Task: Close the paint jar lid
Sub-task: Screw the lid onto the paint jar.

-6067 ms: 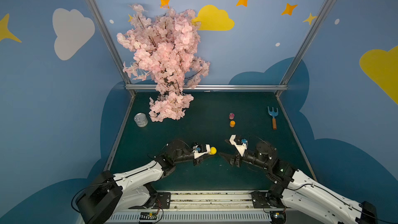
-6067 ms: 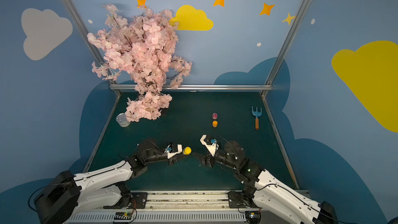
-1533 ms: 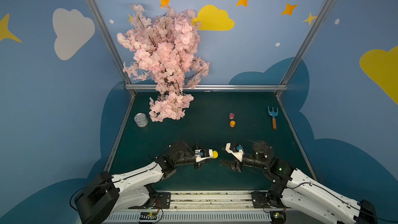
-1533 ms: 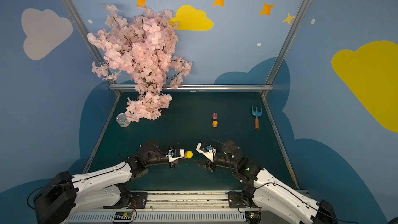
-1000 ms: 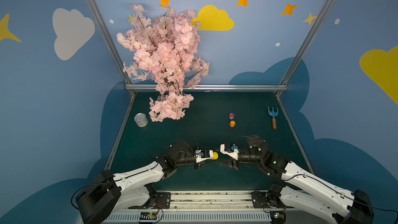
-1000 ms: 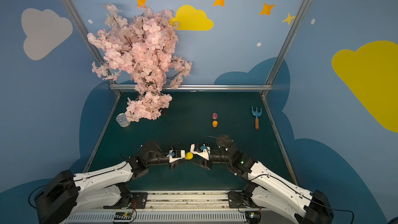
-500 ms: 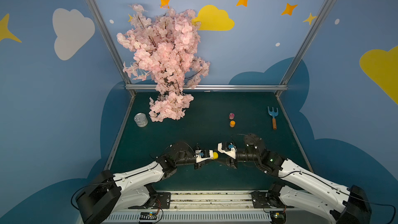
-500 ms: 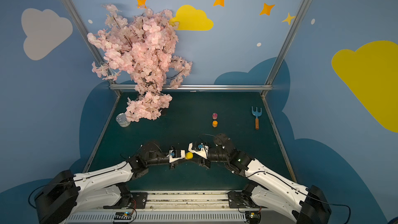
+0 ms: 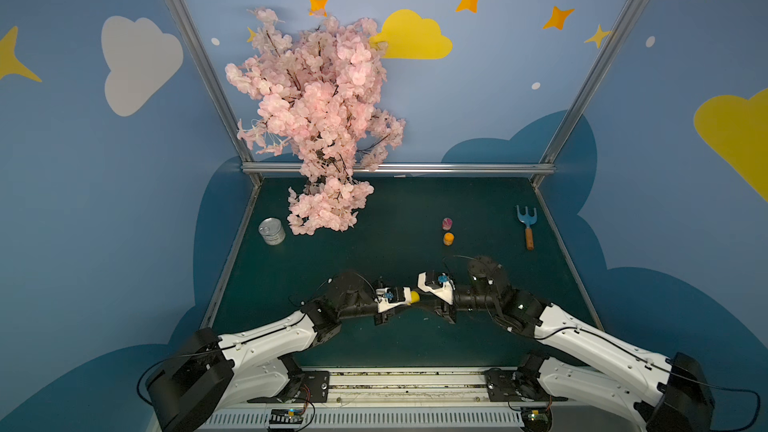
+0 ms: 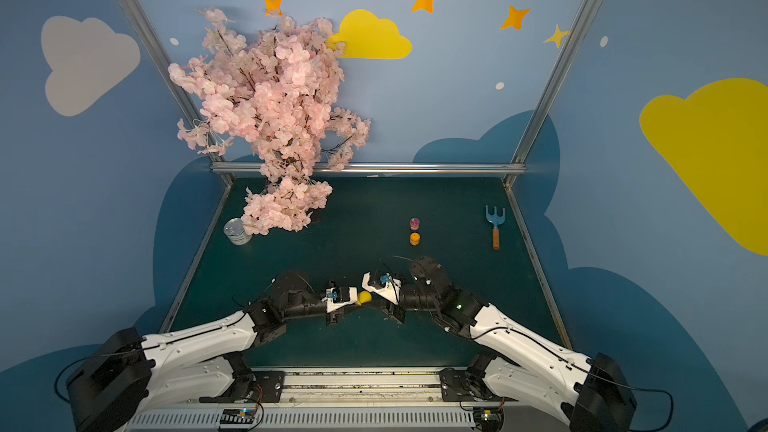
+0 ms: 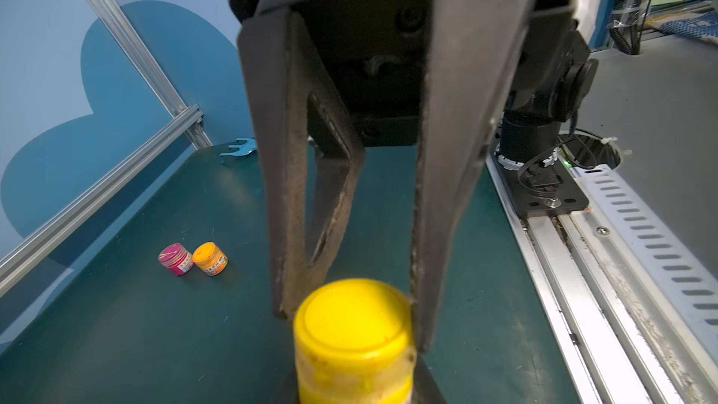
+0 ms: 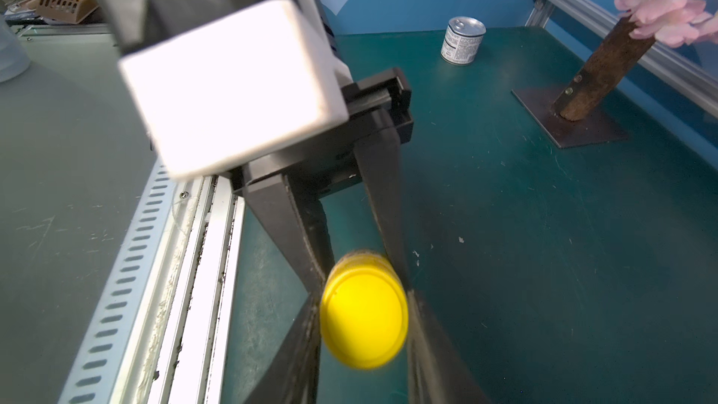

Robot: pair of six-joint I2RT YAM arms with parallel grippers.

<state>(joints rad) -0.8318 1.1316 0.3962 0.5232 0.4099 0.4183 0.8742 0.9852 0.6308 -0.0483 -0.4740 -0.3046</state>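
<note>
The paint jar (image 9: 414, 296) (image 10: 365, 297) is small, with a yellow lid (image 11: 353, 316), and hangs sideways above the near middle of the green table. My left gripper (image 9: 409, 297) is shut on the jar's body (image 11: 353, 375). My right gripper (image 9: 420, 299) faces it from the right. In the right wrist view its two dark fingers (image 12: 417, 328) press against opposite sides of the lid (image 12: 363, 324). In the left wrist view the right gripper (image 11: 349, 324) has both fingertips flanking the lid's rim. The join between lid and jar is partly hidden.
A pink jar (image 9: 447, 223) and an orange jar (image 9: 448, 238) stand behind the grippers. A blue hand rake (image 9: 527, 226) lies at the right. A tin can (image 9: 272, 231) and the blossom tree (image 9: 320, 118) on its metal base (image 12: 571, 118) stand at the back left.
My right gripper has moved left up to the jar and drawn its fingers in around the yellow lid. My left gripper has held the jar still.
</note>
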